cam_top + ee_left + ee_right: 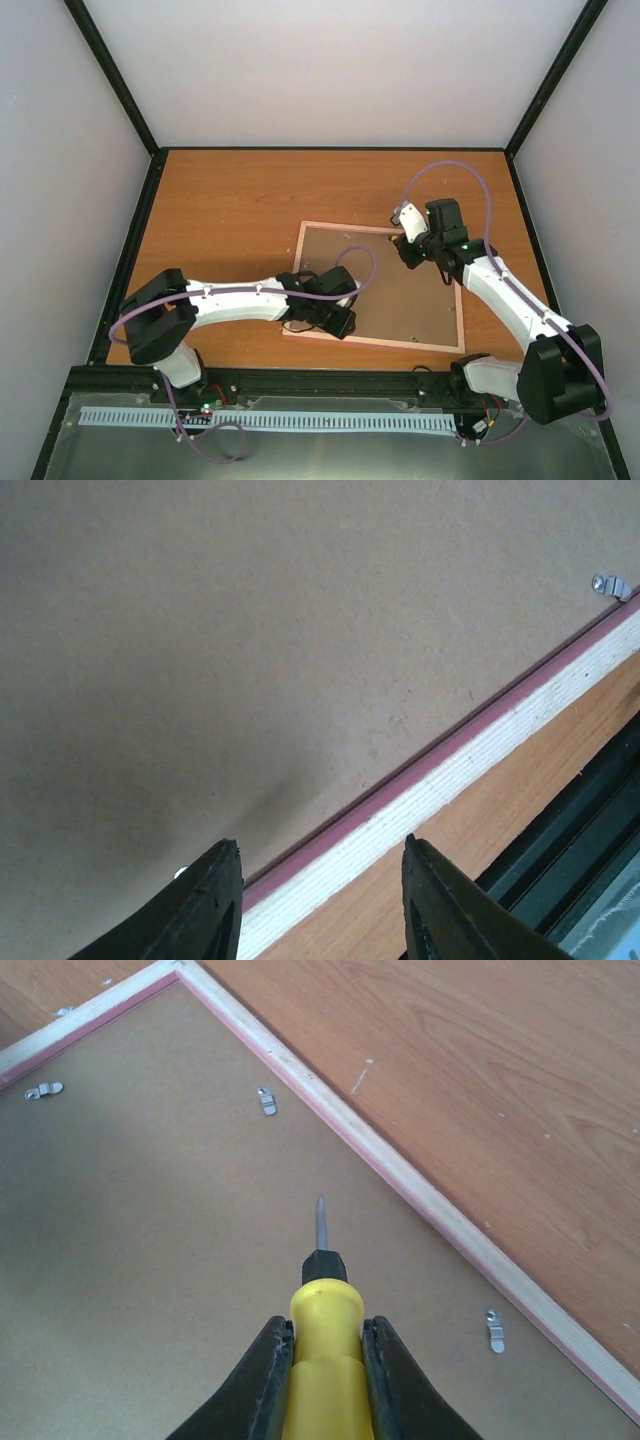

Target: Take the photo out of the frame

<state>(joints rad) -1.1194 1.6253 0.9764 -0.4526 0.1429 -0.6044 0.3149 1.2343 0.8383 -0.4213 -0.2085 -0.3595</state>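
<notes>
Low at the near edge, the left hand (320,842) hovered half-open and empty over the frame (450,778). It lay face down on the counter (220,200), brown board (150,1260) up, metal clips (494,1330) along its edges. Rightward, the right hand (328,1325) gripped a yellow screwdriver (325,1360), tip above the board.
</notes>
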